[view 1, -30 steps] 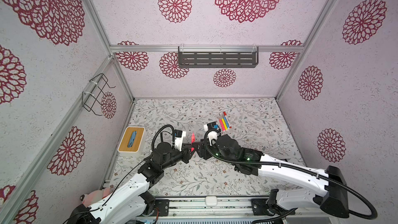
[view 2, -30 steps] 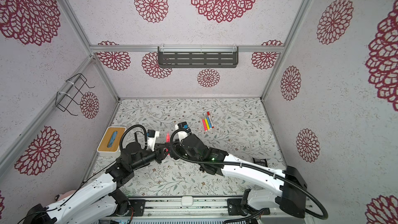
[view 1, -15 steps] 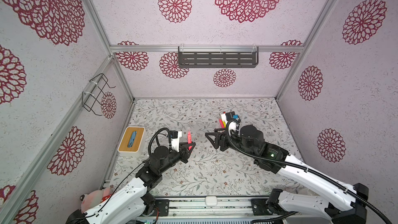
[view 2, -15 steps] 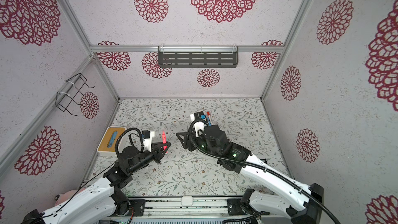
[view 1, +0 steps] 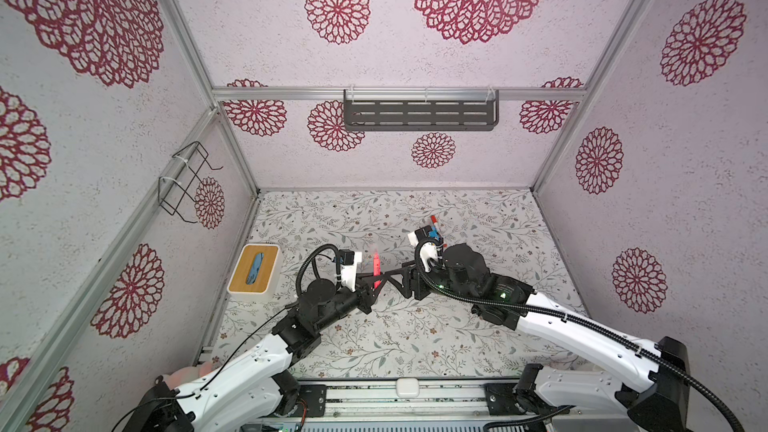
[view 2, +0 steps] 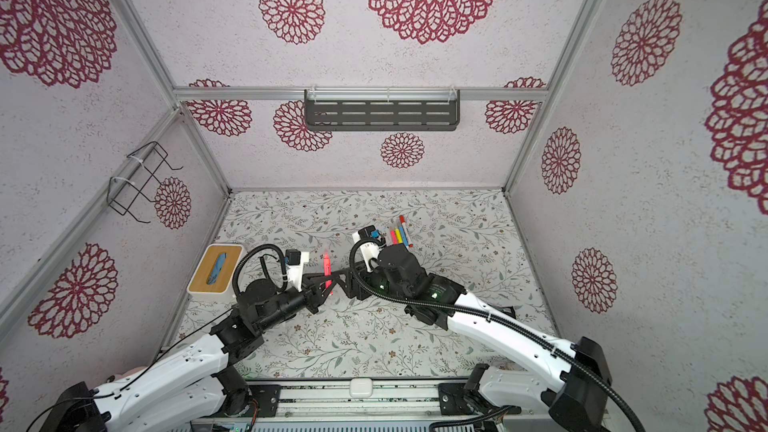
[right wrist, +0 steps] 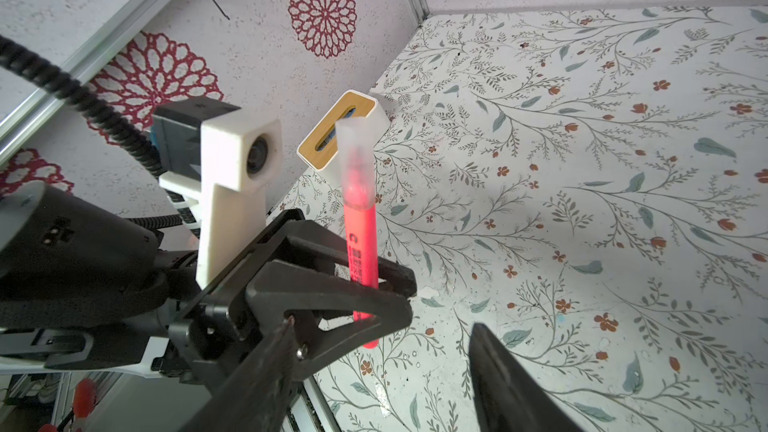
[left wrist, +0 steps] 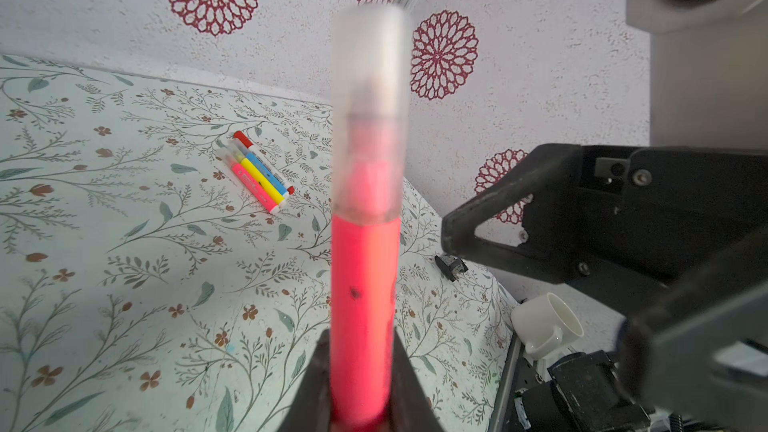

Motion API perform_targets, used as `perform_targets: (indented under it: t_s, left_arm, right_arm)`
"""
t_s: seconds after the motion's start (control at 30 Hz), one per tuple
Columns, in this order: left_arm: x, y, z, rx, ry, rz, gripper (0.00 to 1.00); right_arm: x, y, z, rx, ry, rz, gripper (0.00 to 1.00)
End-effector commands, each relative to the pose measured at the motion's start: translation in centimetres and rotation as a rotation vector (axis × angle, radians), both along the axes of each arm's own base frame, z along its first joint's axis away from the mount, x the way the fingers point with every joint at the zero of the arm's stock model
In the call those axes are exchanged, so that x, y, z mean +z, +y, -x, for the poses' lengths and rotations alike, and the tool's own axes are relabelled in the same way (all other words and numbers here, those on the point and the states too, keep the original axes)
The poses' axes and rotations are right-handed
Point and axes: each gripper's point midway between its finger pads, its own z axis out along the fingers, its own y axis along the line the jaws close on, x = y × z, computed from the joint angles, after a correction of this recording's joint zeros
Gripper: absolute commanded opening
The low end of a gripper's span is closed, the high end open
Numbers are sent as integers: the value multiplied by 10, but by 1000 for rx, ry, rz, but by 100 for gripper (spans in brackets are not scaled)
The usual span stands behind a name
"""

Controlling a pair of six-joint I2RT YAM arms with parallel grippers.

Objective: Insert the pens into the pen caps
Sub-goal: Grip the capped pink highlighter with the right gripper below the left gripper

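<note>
top views both show the left gripper (view 1: 375, 282) clamped on the lower part of a pink pen (view 1: 376, 263), which stands upright above the table (view 1: 478, 218). the right gripper (view 1: 391, 279) sits just beside it, spread open and empty. left wrist view adds a clear cap (left wrist: 370, 97) seated on the pen's top end, and the other pens (left wrist: 257, 176) lying side by side close together. right wrist view shows that gripper's fingers (right wrist: 498, 388) set wide, the pen in line with the gap.
</note>
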Motion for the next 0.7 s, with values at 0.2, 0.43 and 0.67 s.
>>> perform_targets:
  t_s: [0.2,0.43,0.67]
  left_arm:
    - [24,-9,-1,-11,-59,45,0]
    - [25,-14,2,-31,-61,46,0]
    - [22,-17,2,-40,-52,35,0]
  right_arm:
    - [18,14,-12,9,-54,-32,67]
    - [13,30,-24,29,-44,-35,59]
    - [6,43,-21,88,-12,-39,13]
